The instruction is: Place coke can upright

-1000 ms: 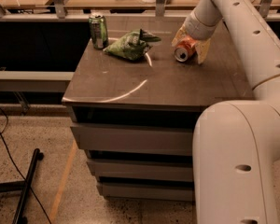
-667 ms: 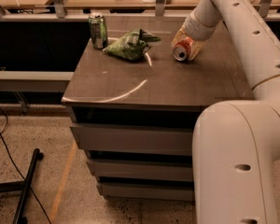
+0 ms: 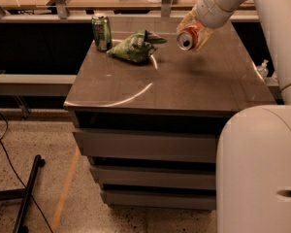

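Observation:
The coke can (image 3: 188, 37) is red-orange with a silver top facing the camera. It lies on its side in the air, lifted above the back right part of the brown table (image 3: 184, 89). My gripper (image 3: 193, 29) is shut on the coke can, its pale fingers (image 3: 186, 19) wrapped around the can's body from behind. The white arm reaches down to it from the upper right.
A green can (image 3: 101, 31) stands upright at the table's back left corner. A crumpled green chip bag (image 3: 134, 46) lies beside it, left of the coke can. My white base (image 3: 259, 169) fills the lower right. Drawers sit under the tabletop.
The gripper has lifted the coke can off the tabletop; one second ago the can lay on the surface under the gripper. The green can and bag have not moved.

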Motion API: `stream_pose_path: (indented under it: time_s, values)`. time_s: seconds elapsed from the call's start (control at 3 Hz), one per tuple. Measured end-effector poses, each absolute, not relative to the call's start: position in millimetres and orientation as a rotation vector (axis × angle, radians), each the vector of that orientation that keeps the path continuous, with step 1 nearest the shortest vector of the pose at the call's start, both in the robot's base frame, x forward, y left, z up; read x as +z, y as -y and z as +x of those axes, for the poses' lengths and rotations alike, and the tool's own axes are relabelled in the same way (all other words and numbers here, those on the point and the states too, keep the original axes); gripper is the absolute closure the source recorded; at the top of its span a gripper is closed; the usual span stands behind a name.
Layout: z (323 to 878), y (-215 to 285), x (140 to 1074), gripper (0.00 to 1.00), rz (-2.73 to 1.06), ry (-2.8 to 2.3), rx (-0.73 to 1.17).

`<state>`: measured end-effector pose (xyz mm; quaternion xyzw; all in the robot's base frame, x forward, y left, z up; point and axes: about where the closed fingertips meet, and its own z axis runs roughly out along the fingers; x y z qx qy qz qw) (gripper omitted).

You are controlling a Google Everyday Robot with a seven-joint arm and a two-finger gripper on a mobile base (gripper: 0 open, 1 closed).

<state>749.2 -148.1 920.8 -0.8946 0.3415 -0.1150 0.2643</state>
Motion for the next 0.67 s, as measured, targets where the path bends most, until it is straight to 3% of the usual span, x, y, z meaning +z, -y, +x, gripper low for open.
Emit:
stream_pose_path:
  time_s: [0.67]
  values:
    - [693, 154, 990, 1.00, -2.193, -1.250, -0.247]
